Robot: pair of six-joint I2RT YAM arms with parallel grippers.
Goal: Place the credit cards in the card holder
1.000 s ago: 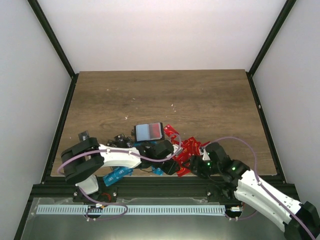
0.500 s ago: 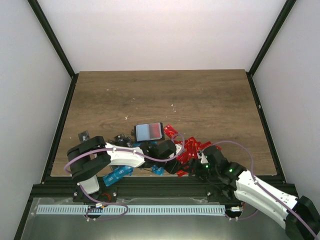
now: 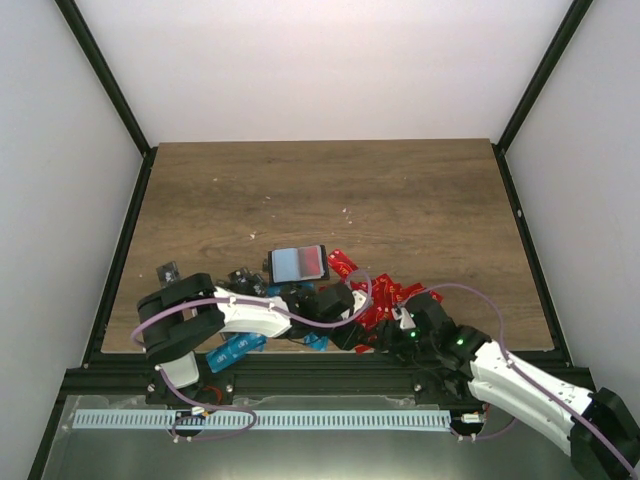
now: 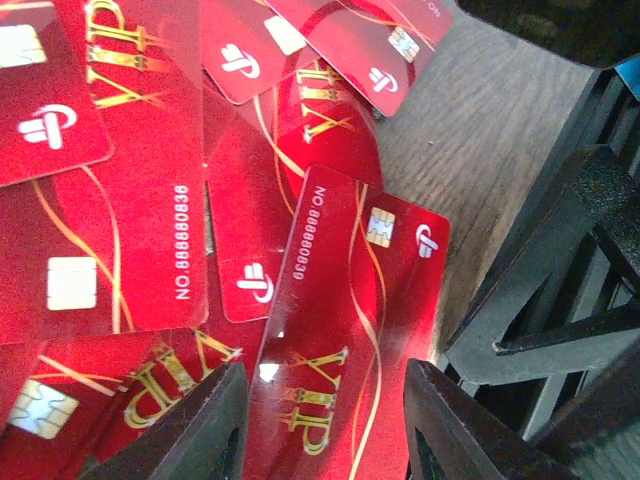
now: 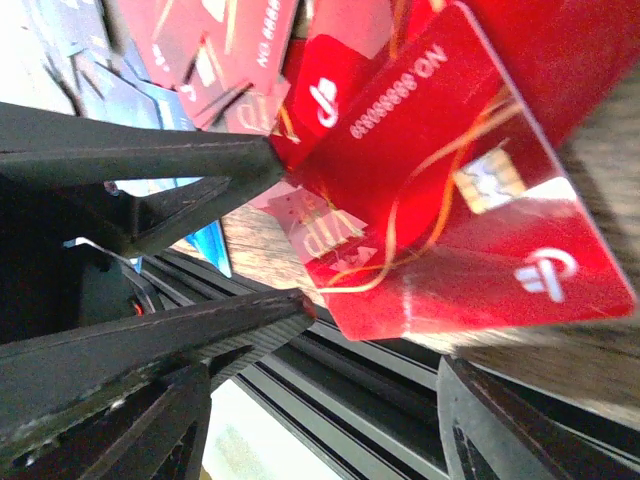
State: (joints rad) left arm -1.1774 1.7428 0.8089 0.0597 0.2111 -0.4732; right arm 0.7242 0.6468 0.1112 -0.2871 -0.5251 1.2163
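Nearest, at the table's front edge, we list bright blue thin plastic cards (image 3: pixel 232 348) beside the left arm's base.

Next, the left gripper (image 4: pixel 330 425): its jaws stand part-way apart astride one glossy red plastic card (image 4: pixel 350 320), whose long edges meet both fingers. Whether it is pinched we cannot tell.

The right gripper (image 5: pixel 295 235): jaws apart, tips against the near edge of the heap of red cards (image 3: pixel 378 296).

Beyond, small dark grey cards (image 3: pixel 240 278) lie left of that heap.

Farthest, the black square folding card holder (image 3: pixel 298 263) lies open, pale inside up, on the brown wooden table (image 3: pixel 420 200). It sits just past the heap, apart from both grippers.
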